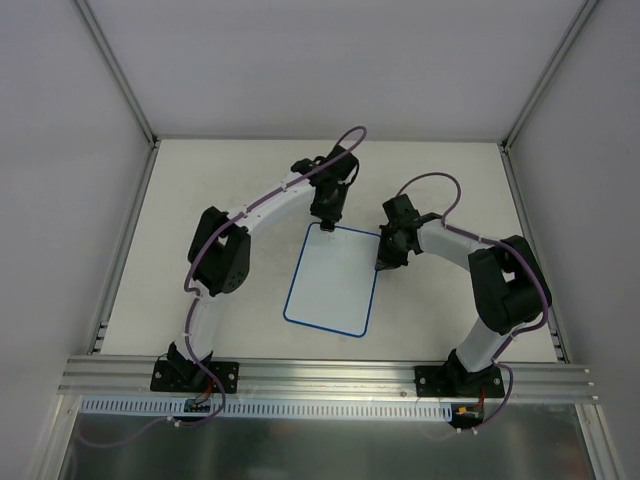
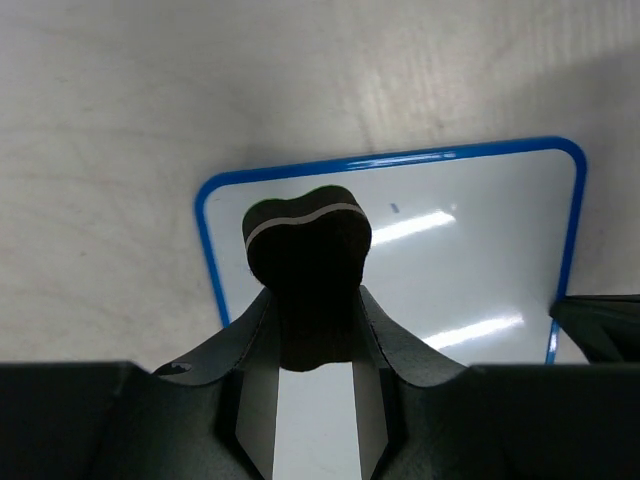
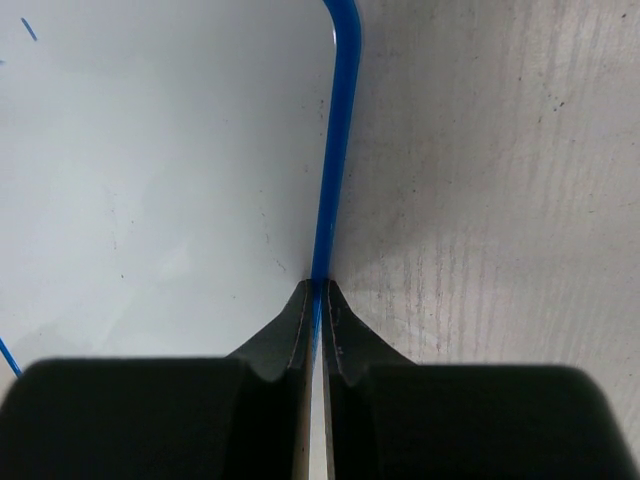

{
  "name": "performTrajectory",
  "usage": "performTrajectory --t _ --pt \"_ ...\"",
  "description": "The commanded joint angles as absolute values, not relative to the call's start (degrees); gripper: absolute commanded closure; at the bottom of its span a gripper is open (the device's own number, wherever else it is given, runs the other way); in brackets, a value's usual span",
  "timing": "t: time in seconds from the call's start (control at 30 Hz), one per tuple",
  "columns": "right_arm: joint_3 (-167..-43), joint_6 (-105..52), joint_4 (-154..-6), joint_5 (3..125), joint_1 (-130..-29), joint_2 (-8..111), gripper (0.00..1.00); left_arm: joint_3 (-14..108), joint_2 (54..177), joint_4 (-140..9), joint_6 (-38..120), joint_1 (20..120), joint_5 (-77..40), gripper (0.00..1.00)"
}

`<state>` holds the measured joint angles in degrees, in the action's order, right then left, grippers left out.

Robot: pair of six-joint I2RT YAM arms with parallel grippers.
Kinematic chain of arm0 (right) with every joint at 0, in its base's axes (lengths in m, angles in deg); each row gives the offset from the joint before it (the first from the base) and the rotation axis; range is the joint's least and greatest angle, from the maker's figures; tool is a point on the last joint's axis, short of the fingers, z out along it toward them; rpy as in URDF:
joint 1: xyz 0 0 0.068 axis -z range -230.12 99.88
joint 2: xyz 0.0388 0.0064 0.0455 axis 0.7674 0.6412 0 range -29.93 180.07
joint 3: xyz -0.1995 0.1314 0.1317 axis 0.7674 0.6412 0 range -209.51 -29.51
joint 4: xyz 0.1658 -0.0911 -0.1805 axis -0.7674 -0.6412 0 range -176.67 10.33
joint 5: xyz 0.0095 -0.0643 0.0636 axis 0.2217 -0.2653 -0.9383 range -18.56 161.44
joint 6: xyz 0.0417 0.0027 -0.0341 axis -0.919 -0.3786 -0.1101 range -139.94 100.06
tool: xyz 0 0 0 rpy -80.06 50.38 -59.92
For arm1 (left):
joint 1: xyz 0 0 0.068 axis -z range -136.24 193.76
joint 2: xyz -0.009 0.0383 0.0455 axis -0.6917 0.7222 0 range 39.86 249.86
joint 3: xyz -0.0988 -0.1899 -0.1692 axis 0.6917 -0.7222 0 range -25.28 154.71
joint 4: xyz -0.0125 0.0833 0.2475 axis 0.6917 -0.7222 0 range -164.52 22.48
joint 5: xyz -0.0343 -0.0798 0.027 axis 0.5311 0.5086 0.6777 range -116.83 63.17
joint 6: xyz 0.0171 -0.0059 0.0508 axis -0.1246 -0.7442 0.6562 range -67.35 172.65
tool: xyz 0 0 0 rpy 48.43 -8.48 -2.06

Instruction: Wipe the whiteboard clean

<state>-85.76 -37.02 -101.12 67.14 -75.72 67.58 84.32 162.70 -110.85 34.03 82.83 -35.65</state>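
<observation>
We see the pale table (image 1: pixel 200 200) filling the scene, and the whiteboard (image 1: pixel 333 285) lying flat near its middle, between the two arms, its blue rim turned a little off square. The left arm (image 1: pixel 255 215) curves in from the near left and the right arm (image 1: pixel 495 285) from the near right. The left gripper (image 1: pixel 327 215) hangs over the board's far left corner, and in its wrist view we find its fingers (image 2: pixel 375 330) clamped on a dark eraser (image 2: pixel 305 250) with a pale stripe, over the white face (image 2: pixel 460 230). The right gripper (image 1: pixel 385 262) sits at the board's right edge; its wrist view shows it (image 3: pixel 318 292) pinched closed on the blue rim. One small blue mark (image 2: pixel 395 208) shows on the face.
</observation>
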Motion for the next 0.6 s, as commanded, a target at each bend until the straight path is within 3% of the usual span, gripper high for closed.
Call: performTrajectory --t 0.0,0.27,0.57 --pt "-84.97 -34.18 -106.47 72.05 -76.22 68.41 1.00 88.52 167.56 -112.52 36.47 84.36 -30.88 1.00" --pt "-84.97 -34.09 -106.56 70.03 -77.10 69.12 1.00 92.49 172.75 -112.43 39.11 88.23 -29.20 1.00" --pt "-85.06 -34.00 -106.91 71.09 -78.07 69.12 1.00 88.98 175.47 -112.78 39.55 88.41 -33.58 1.00"
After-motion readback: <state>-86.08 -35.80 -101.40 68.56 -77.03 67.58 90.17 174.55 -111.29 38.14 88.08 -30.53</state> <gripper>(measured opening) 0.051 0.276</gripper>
